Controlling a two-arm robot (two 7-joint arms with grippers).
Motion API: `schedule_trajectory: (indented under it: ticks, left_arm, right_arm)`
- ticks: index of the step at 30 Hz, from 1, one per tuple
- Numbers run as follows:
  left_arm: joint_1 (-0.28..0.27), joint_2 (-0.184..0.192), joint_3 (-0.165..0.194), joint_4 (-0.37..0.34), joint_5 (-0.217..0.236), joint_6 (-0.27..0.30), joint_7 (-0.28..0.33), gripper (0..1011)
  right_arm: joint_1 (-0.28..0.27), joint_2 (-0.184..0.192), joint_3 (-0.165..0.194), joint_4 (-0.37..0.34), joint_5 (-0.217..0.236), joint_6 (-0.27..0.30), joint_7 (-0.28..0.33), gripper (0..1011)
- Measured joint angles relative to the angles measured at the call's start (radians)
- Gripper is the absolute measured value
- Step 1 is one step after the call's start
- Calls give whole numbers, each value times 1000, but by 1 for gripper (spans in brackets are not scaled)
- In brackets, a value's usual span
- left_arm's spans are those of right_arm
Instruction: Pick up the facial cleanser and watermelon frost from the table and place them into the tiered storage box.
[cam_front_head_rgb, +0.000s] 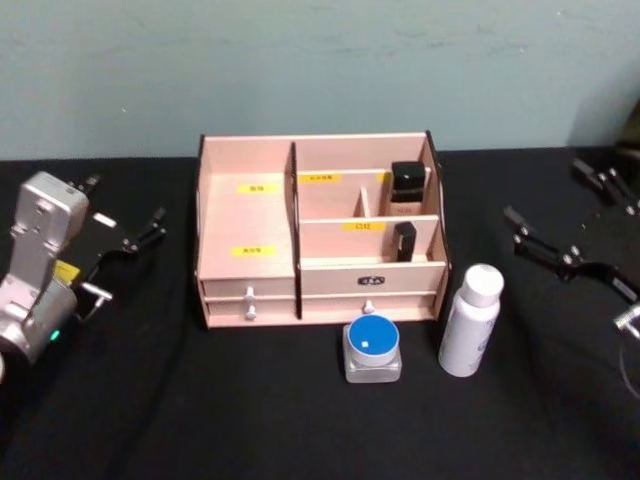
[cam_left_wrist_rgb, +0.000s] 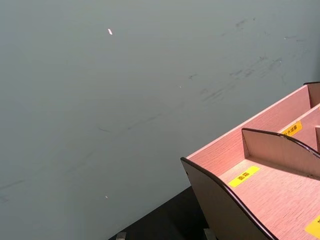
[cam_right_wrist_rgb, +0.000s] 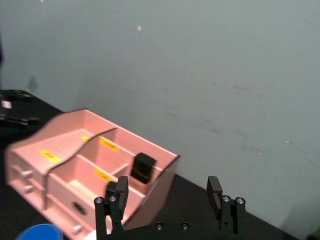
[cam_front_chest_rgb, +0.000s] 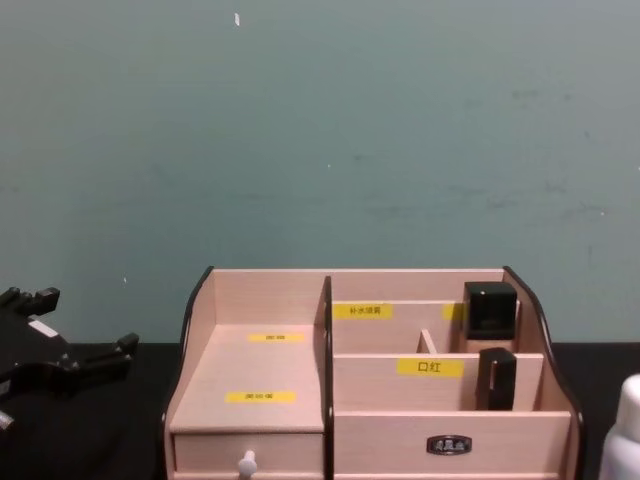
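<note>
The facial cleanser is a white bottle standing upright on the black table, in front of the right end of the tiered storage box. Its edge also shows in the chest view. To its left the watermelon frost, a squat clear jar with a blue lid, stands before the box's right drawer. My left gripper hangs open well left of the box. My right gripper is open to the right of the box and behind the bottle, its fingers holding nothing.
Two black square-capped items stand in the box's right compartments. The large left compartment holds nothing. A grey-green wall rises close behind the box. Bare black table lies in front.
</note>
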Motion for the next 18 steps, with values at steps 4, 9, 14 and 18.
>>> schedule_trajectory:
  ticks: [4,9,14,18]
  left_arm:
    - [0,0,0,0,0,0,0,1001]
    - [0,0,0,0,0,0,0,1001]
    - [0,0,0,0,0,0,0,1001]
    - [0,0,0,0,0,0,0,1001]
  right_arm:
    - [-75,15,35,-56,26,-7,18,1000]
    - [-155,28,57,-105,33,3,30,1000]
    - [-194,32,59,-117,32,29,38,1000]
    - [-210,29,58,-113,28,44,51,1000]
